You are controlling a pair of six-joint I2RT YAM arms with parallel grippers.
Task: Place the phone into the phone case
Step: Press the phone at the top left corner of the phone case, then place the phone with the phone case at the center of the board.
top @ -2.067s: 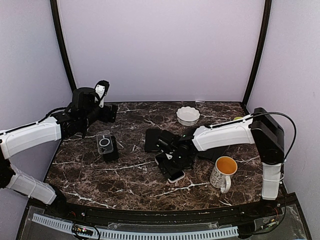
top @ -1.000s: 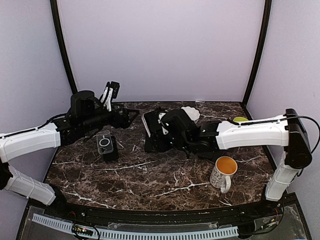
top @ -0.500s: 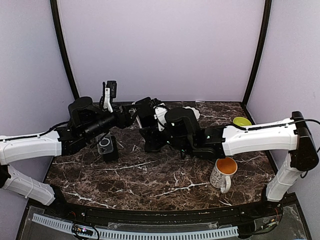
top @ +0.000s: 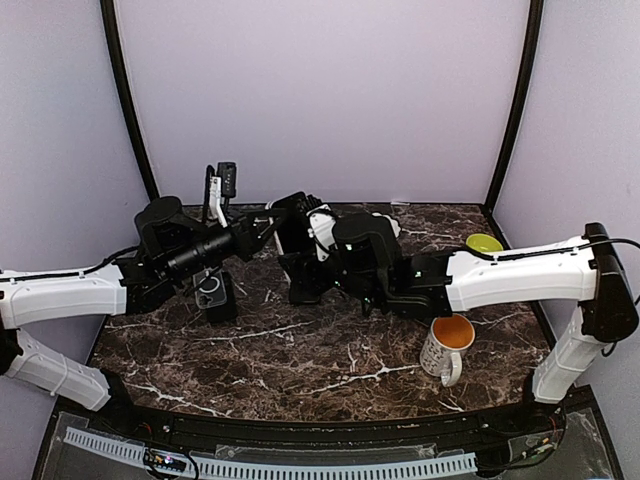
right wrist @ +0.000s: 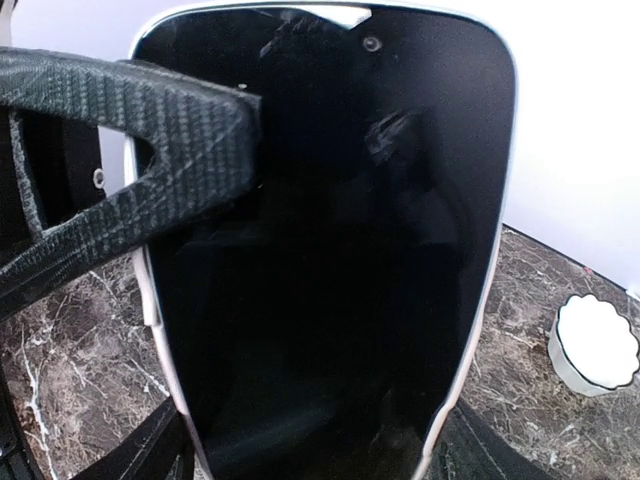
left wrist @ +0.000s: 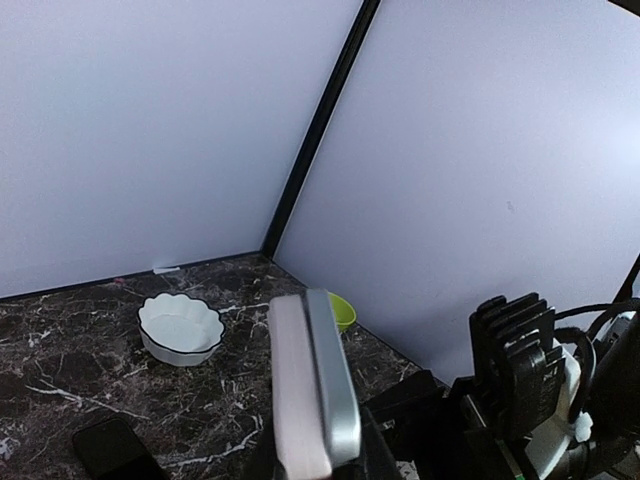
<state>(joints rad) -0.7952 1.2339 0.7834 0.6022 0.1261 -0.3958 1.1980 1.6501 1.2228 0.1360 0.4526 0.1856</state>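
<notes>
The phone [top: 300,228], black screen with a pale rim, hangs in the air above the back middle of the table. My right gripper [top: 320,243] is shut on its long edges; in the right wrist view the phone [right wrist: 330,250] fills the frame above the right gripper [right wrist: 320,445]. My left gripper [top: 272,222] is shut on the phone's end, and one of its fingers [right wrist: 150,150] lies across the screen. Seen edge-on from the left wrist, the phone [left wrist: 315,380] stands between the left gripper [left wrist: 315,455] jaws. The clear phone case [top: 209,292] lies on the table, partly under the left arm.
A black slab [top: 224,299] lies beside the case and a black flat item [top: 305,286] under the grippers. A white scalloped bowl [left wrist: 180,328] sits at the back, a green bowl [top: 484,242] at back right. A mug [top: 447,345] stands at front right.
The right arm lifted the phone off the table and carried it left and back. The left gripper reached in and shut on the phone.
</notes>
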